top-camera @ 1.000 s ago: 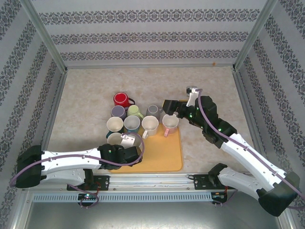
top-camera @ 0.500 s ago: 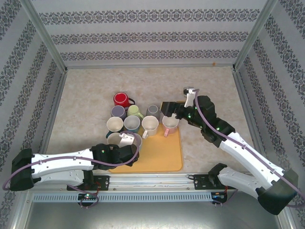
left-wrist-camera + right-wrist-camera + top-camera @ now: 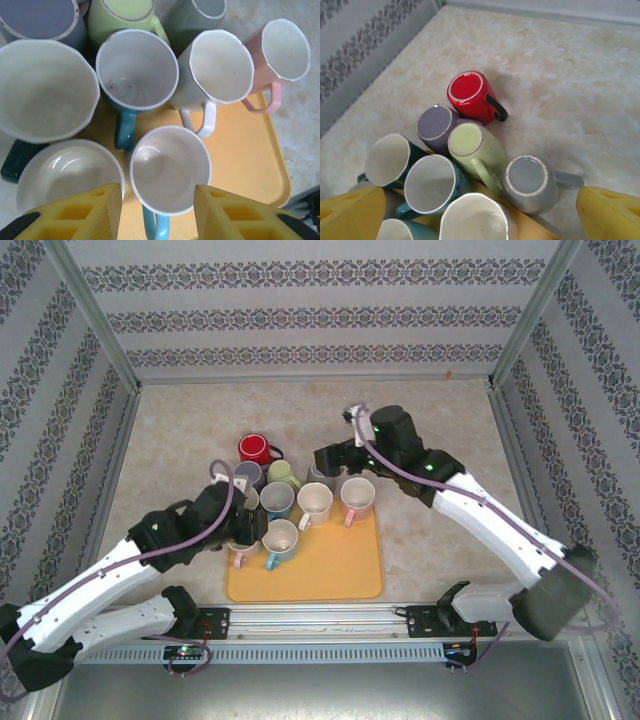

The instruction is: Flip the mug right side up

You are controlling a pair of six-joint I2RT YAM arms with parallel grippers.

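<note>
Four mugs (image 3: 467,142) stood bottom-up at twelve o'clock of the tray (image 3: 350,570), the grey mug (image 3: 526,175) nearest the right gripper (image 3: 480,200), spread wide above. The left gripper (image 3: 156,189) was released; tight packing might let a finger topple neighbours

The top external camera sits high above and behind the near edge of the surface (image 3: 450,420) and looks down across it to the far edge. The left wrist camera hangs close over the mugs (image 3: 170,170), facing almost straight down past the left arm's fingers (image 3: 85,210). The right wrist camera stands a little farther off, tilted toward the far left corner, with the right arm's fingers (image 3: 350,215) at its lower corners. Both wrist views share the teal mug (image 3: 136,70) and the green mug (image 3: 122,15).
</note>
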